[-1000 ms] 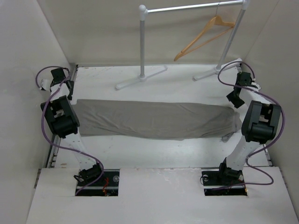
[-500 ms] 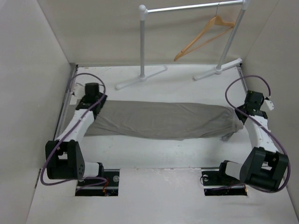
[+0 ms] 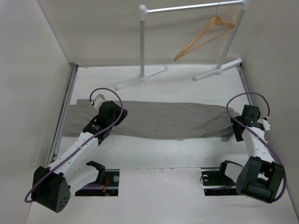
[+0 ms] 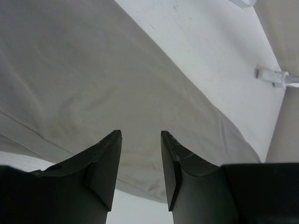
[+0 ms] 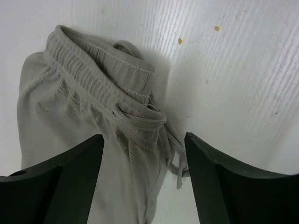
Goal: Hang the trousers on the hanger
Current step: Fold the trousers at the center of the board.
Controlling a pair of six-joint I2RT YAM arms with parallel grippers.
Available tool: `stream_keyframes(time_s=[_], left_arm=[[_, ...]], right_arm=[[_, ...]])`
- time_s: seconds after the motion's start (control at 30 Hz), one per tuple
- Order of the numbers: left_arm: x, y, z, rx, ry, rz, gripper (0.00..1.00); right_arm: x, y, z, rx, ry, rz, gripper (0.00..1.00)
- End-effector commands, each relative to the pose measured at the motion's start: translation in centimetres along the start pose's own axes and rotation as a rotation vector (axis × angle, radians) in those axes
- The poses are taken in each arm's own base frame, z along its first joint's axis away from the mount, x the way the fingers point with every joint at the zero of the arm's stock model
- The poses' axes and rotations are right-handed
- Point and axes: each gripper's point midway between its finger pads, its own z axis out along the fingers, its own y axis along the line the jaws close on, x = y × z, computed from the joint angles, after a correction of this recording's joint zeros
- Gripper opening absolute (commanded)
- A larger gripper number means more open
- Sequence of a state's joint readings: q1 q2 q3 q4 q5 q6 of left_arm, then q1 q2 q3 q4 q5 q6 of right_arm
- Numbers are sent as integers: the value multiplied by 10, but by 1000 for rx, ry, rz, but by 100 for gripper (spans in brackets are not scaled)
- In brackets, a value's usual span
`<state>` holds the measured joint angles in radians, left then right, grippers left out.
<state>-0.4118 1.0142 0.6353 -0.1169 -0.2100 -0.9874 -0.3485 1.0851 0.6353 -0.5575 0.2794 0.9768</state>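
On the left, the left gripper hangs over the trousers, its fingers a little apart and holding nothing. The trousers lie long and flat on the table, the hanger hangs bare on the rail at the back, and the right gripper has its fingers wide apart above the waistband, so I think the whole job is left to do. I count one pair of trousers, one hanger, one rail, two grippers.
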Motion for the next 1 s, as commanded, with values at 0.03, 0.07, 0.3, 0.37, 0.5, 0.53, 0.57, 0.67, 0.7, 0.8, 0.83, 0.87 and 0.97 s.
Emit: stream_keyframes(time_s=[0.03, 0.07, 0.3, 0.37, 0.5, 0.53, 0.57, 0.67, 0.7, 0.8, 0.83, 0.87, 0.97], left_arm=[[11, -8, -12, 76, 43, 14, 37], [15, -9, -13, 88, 56, 19, 37], [27, -4, -19, 103, 94, 28, 37], [26, -4, -19, 105, 90, 25, 37], [23, -3, -21, 105, 83, 20, 37], [21, -5, -22, 109, 80, 20, 37], [20, -7, -23, 114, 76, 21, 37], [19, -10, -25, 125, 77, 35, 37], [19, -11, -26, 127, 75, 37, 37], [17, -9, -28, 121, 74, 40, 36], [16, -8, -29, 118, 71, 45, 36], [15, -7, -30, 116, 67, 49, 36], [12, -7, -32, 114, 60, 49, 36]], right_arm=[[12, -9, 8, 51, 12, 123, 80], [14, -9, 12, 60, 19, 134, 82], [21, 5, 27, 92, 45, 167, 83], [25, 4, 34, 121, 58, 165, 82], [36, 5, 51, 160, 66, 223, 74], [38, 5, 56, 166, 60, 243, 73], [38, 4, 58, 170, 59, 246, 73], [47, 12, 72, 159, 46, 279, 74], [50, 16, 75, 149, 44, 279, 73], [57, 23, 85, 129, 40, 275, 60], [55, 26, 86, 116, 33, 274, 51], [54, 30, 86, 104, 35, 269, 44], [51, 42, 81, 73, 37, 264, 21]])
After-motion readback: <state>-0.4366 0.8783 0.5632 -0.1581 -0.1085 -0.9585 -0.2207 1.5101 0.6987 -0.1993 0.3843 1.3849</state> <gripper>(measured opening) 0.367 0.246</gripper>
